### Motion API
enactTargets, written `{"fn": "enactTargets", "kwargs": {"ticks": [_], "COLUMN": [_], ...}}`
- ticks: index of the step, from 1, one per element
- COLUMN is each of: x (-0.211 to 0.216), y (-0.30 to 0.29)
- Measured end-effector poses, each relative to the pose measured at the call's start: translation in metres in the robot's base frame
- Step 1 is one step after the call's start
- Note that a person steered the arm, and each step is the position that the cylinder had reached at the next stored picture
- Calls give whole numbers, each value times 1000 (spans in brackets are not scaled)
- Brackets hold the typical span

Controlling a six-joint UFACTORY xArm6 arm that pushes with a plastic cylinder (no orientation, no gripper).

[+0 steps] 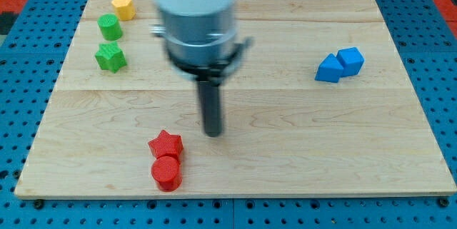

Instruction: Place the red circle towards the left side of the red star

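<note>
The red circle (pixel 166 172) sits near the view's bottom edge of the wooden board, touching the red star (pixel 166 144) just above it. My tip (pixel 213 133) is the lower end of the dark rod, to the right of the red star and a short gap away from it. It touches no block.
A yellow hexagon (pixel 123 6), a green circle (pixel 109 26) and a green star (pixel 111 57) stand at the view's top left. Two blue blocks (pixel 340 65) touch each other at the right. The board's bottom edge (pixel 235 195) is close below the red circle.
</note>
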State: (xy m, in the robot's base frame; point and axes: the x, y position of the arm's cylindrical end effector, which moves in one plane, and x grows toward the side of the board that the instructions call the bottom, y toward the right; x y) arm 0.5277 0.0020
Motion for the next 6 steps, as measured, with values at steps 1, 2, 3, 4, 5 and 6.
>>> {"fn": "enactTargets", "kwargs": {"ticks": [1, 2, 3, 4, 5, 6], "x": [79, 91, 91, 66, 62, 62], "y": [8, -14, -89, -134, -107, -49]}}
